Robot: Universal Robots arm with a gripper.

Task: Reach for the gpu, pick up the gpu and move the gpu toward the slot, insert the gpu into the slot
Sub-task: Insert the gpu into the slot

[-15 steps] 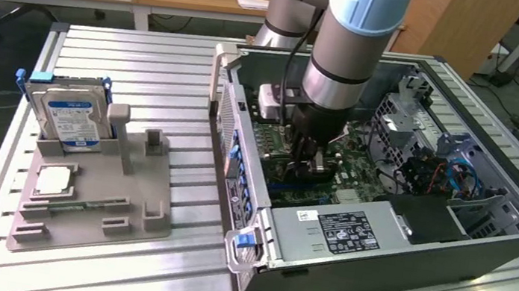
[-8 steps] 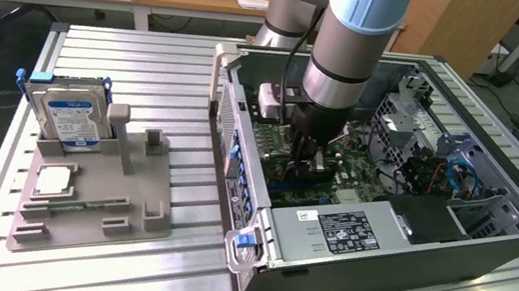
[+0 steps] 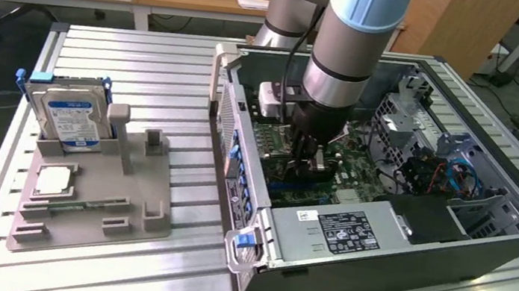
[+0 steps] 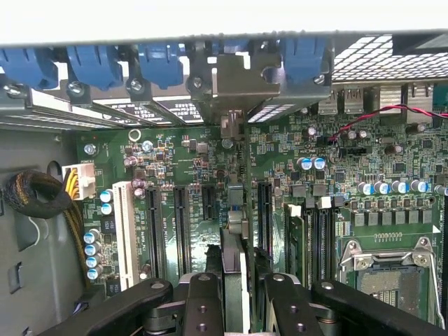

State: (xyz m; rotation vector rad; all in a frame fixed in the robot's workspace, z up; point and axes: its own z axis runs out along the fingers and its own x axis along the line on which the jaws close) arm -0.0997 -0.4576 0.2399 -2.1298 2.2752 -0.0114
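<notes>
Gpu (image 4: 234,280) edge-on, thin, dark, upright.

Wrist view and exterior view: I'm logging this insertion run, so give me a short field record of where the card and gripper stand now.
gripper: inside the open computer case, low over the green motherboard, fingers closed on the gpu
gpu: held edge-on between the fingers, its metal bracket at the case's rear wall
slot: black connectors run beside the card; seating cannot be told
hard drive: upright in the grey holder, outside the case
processor socket: open
</notes>
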